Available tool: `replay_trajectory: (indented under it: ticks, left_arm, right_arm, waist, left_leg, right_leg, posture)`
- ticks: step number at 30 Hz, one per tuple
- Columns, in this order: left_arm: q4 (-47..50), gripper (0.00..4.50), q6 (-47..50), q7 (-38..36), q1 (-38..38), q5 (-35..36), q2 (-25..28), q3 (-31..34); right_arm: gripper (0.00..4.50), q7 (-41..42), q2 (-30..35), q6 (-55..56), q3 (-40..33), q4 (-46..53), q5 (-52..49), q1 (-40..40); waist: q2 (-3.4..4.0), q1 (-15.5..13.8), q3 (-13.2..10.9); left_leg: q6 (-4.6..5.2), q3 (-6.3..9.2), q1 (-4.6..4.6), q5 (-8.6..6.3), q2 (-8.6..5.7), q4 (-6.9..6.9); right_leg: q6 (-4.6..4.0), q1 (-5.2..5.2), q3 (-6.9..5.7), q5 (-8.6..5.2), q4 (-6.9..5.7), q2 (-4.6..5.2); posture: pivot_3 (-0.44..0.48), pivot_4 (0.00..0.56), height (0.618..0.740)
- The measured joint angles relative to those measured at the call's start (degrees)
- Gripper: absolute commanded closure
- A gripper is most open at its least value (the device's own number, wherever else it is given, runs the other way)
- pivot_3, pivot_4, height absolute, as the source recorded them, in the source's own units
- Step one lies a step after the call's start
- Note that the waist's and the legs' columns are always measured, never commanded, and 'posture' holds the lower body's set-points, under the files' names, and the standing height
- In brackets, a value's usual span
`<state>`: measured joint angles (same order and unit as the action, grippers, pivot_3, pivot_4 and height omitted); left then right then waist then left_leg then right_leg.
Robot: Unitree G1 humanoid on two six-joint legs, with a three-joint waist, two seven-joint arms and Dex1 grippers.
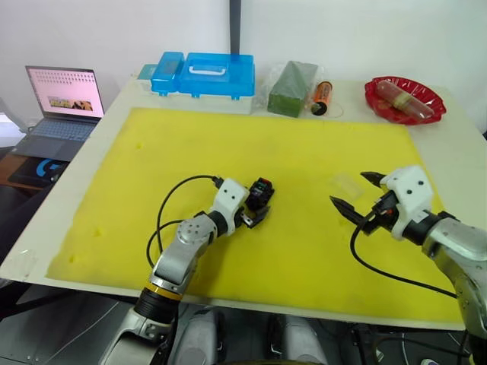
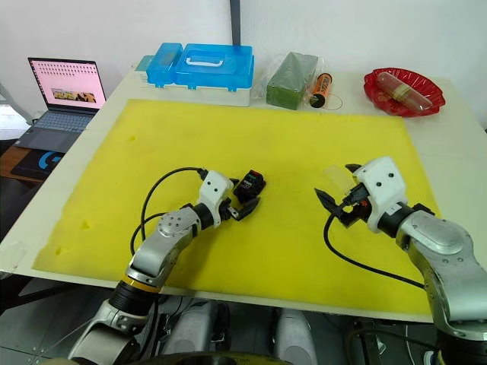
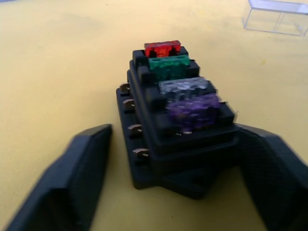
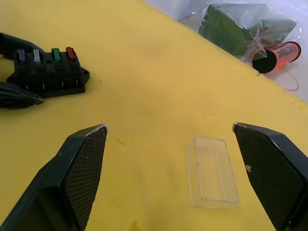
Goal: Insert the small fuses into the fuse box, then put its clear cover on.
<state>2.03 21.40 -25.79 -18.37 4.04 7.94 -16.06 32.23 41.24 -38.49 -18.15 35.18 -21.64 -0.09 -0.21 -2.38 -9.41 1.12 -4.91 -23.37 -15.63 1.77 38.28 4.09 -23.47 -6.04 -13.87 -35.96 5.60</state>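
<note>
4 fuses [image 3: 183,86] in fuse box [image 3: 178,139]

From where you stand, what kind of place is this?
Likely a robotics lab or test bench, not a home. A white table carries a yellow foam work mat, an open laptop sits off its corner, and a blue plastic case stands at the back edge.

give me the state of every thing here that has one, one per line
fuse box: upright on the yellow mat, uncovered, between the left gripper's fingers
small fuses: all four seated in a row in the fuse box
clear cover: off the box, lying on the mat ahead of the right gripper
left gripper: open around the fuse box
right gripper: open, empty
blue case: closed
laptop: open, screen on
</note>
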Motion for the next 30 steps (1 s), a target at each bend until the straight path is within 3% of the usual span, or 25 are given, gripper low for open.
replay_trajectory:
  ticks: [8,15,20,24,30]
  left_arm:
    - [0.23,1.69,-3.45,-3.15,0.74,-0.02,3.36,0.13]
    - [-9.69,1.69,-15.04,-26.35,-4.63,7.51,13.52,1.56]
    - [-21.09,0.04,-24.14,-40.39,-10.62,8.94,17.13,1.74]
    - [-25.16,0.04,-28.01,-42.99,-11.58,9.05,15.54,2.25]
    - [-23.51,0.04,-28.36,-42.14,-9.31,8.96,13.84,3.42]
  right_arm:
    - [0.0,-0.27,-0.05,0.12,-0.13,-1.15,-0.01,-0.05]
    - [0.0,2.25,0.77,1.0,-0.41,-5.6,-0.54,-1.06]
    - [0.0,3.68,1.58,2.69,-0.42,-8.6,-0.53,-2.1]
    - [0.0,3.88,1.57,3.26,-0.41,-9.3,-0.56,-2.08]
    - [0.0,3.89,1.58,3.41,-0.56,-9.66,-0.56,-1.29]
  waist:
    - [0.02,0.26,0.01]
    - [0.04,0.37,0.02]
    - [0.04,0.23,0.02]
    - [0.03,0.17,0.01]
    - [0.03,0.17,0.01]
  left_leg:
    - [0.0,-0.02,0.01,0.0,0.04,-0.02]
    - [0.0,-0.05,-0.01,0.0,0.08,-0.03]
    - [0.0,-0.07,-0.02,0.0,0.06,-0.03]
    - [0.01,-0.07,-0.04,0.0,0.04,-0.03]
    - [0.01,-0.06,-0.02,0.0,0.04,-0.02]
  right_leg:
    - [-0.01,-0.04,0.0,-0.01,-0.02,-0.04]
    - [-0.11,-0.15,-0.01,-0.06,-0.09,-0.08]
    - [-0.1,-0.14,-0.01,-0.05,-0.07,-0.07]
    - [-0.07,-0.11,-0.01,-0.03,-0.06,-0.04]
    - [-0.06,-0.08,-0.01,-0.03,-0.07,-0.04]
  posture:
    - [0.0,0.15,0.74]
    - [0.0,0.15,0.74]
    - [0.0,0.15,0.74]
    - [0.0,0.15,0.74]
    - [0.0,0.15,0.74]
